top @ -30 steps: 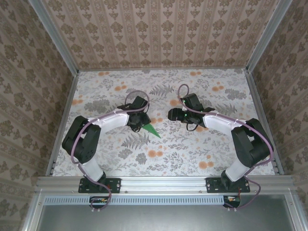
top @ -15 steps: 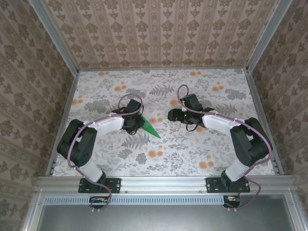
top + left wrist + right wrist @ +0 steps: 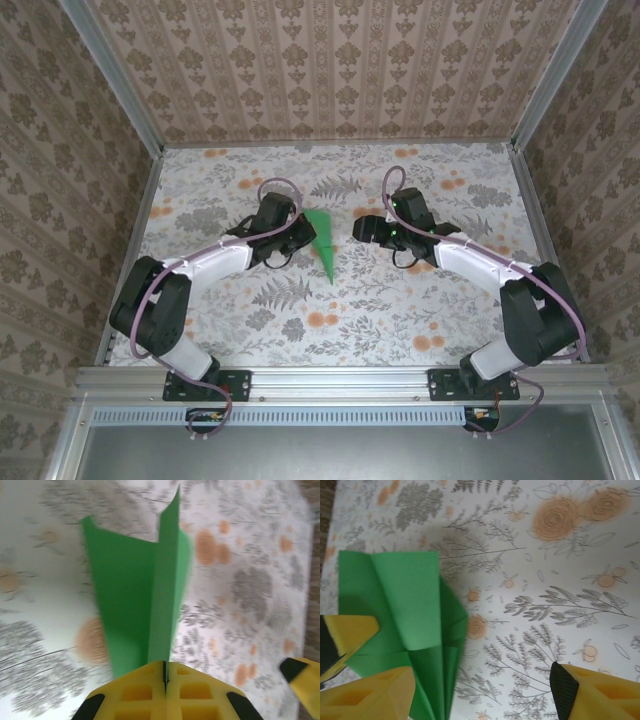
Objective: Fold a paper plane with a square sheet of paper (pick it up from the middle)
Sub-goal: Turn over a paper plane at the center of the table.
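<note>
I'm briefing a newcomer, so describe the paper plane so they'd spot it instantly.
On the floral table, look near the middle. The paper plane is pinched in the left end effector, its narrow tip pointing toward the near edge. It's the only plain bright green thing.

The tabletop (image 3: 420,310) has a pale covering printed with grey fern leaves and small orange flowers, and it takes the middle of the top view. Three walls stand around it: the back wall (image 3: 340,70) across the top of the frame, the left wall (image 3: 50,200) and the right wall (image 3: 605,190). All carry a beige and brown wallpaper with flower ornaments in vertical bands. Two silver metal posts (image 3: 110,70) run slanted in the upper corners. A silver metal rail (image 3: 340,378) crosses the lower part of the frame, with a grey panel (image 3: 340,450) under it. In the right wrist view, two large orange roses (image 3: 560,517) of the print are at the upper right.
</note>
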You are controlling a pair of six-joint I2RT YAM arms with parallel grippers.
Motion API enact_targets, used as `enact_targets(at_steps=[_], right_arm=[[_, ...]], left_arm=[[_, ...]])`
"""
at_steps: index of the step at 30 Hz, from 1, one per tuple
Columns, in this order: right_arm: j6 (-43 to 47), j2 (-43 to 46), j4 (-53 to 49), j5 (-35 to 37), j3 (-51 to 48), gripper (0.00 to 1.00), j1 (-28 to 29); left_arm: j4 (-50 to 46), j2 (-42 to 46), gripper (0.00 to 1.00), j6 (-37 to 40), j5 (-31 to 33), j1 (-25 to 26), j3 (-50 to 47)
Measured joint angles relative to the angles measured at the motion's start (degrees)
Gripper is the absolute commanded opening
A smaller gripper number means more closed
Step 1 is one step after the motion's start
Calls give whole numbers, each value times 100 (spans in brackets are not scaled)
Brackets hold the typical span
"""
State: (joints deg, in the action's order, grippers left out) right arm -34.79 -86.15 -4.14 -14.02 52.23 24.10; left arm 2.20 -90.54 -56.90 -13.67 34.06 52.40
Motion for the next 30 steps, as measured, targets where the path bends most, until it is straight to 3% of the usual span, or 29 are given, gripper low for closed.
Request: enact_targets(at_steps=[5, 11, 30], right_arm=[[68, -11, 52, -232, -28, 71, 229], [203, -321, -15, -240, 24, 67, 614], [662, -1357, -839, 227, 1023, 50, 1692]], left_arm=[[916, -319, 0, -2, -612, -9, -203], [1237, -579, 0, -2, -802, -146, -695], [695, -584, 0, 114, -601, -308, -979]])
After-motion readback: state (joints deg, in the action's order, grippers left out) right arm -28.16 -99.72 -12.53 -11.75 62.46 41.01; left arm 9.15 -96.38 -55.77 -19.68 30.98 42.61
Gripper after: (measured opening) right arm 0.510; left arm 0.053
